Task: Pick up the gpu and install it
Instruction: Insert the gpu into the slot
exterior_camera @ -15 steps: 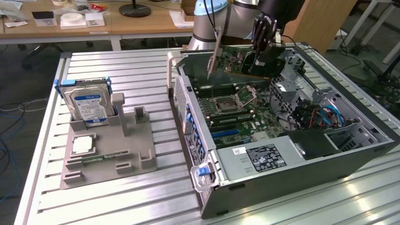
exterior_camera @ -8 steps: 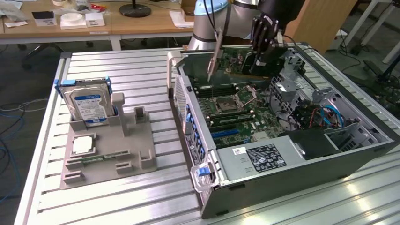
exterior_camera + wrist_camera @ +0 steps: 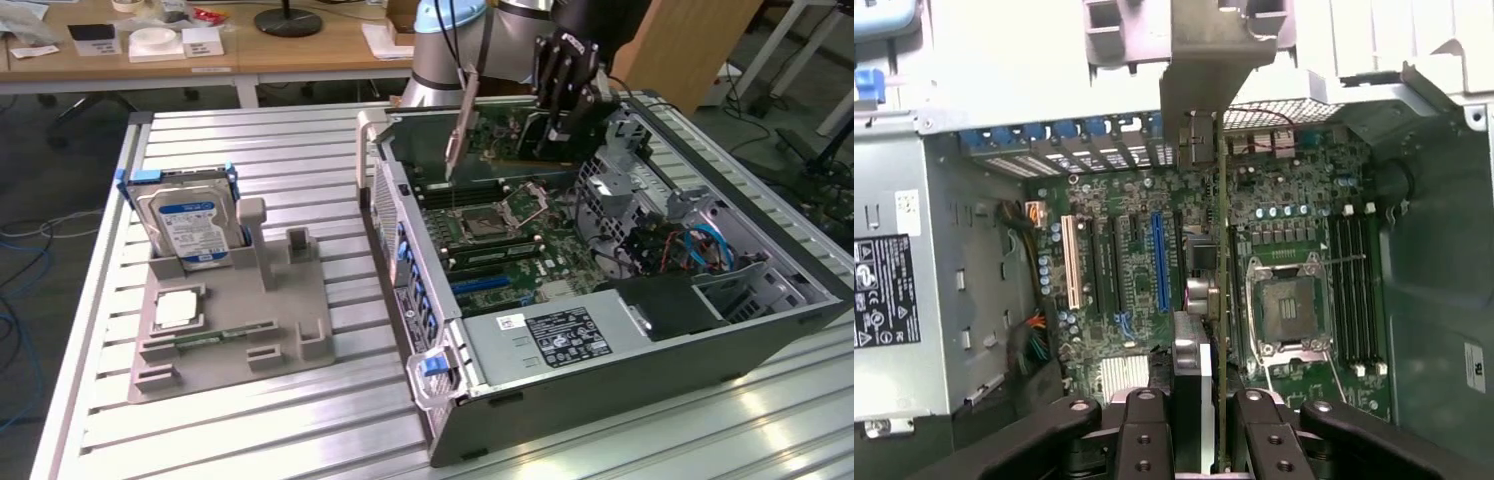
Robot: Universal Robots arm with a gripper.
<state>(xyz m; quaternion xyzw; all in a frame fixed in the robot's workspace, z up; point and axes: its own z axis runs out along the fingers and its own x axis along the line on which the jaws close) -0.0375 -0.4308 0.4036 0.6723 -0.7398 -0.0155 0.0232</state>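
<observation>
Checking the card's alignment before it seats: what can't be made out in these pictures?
1. Wrist view: the gpu is edge-on, so its faces can't be seen, and its own edge hides the motherboard slot under it.
2. Exterior view: the gripper covers the place where it grips the gpu.
3. Exterior view: the print on the power supply label is too small to read.

Hard drive [image 3: 187, 224] upright in grey holder [image 3: 288, 312], slatted table [image 3: 267, 150]

Slatted aluminium table [image 3: 267, 170], grey parts holder [image 3: 287, 310] at the exterior view's left, open computer case [image 3: 641, 390] just beside.
</observation>
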